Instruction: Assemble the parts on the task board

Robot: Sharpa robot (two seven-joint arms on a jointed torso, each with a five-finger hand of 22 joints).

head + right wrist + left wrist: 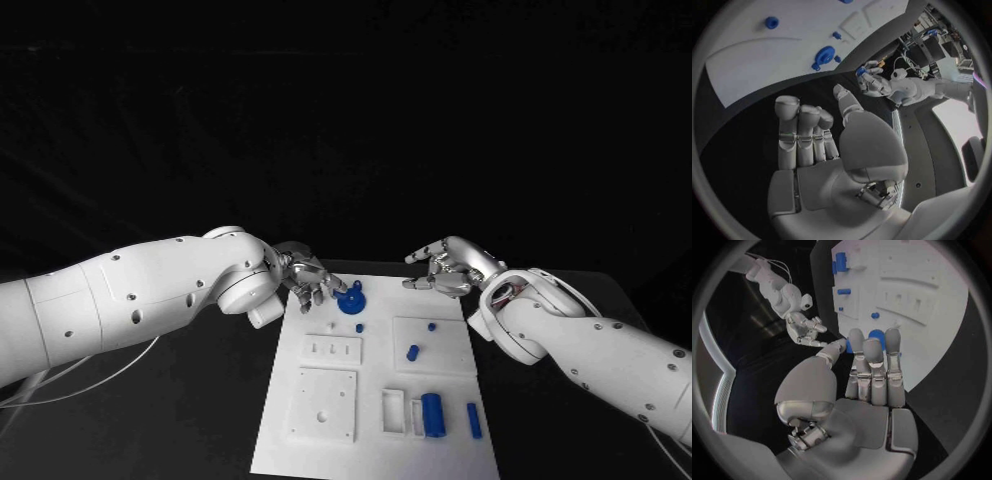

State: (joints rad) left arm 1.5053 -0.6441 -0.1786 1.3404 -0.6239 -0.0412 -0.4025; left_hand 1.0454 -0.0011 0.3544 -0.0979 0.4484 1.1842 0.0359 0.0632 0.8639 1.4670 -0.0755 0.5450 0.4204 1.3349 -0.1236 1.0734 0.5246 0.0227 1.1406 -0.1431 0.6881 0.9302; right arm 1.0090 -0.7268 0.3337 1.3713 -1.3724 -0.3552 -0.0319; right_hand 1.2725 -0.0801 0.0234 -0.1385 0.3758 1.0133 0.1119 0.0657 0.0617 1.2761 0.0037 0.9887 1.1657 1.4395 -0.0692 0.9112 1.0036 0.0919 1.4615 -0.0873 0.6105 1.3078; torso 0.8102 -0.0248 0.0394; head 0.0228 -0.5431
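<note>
Left hand (303, 275) pinches a small blue part (861, 72) at its fingertips just beside the blue gear (353, 299) on the white board (325, 440), likely to seat it there, while the right hand (450, 268) hovers nearby, fingers apart, holding nothing.

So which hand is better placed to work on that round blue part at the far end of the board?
Probably the left hand: its fingertips are right at the round blue part. The right hand holds nothing and hangs by the task board's far right corner.
</note>
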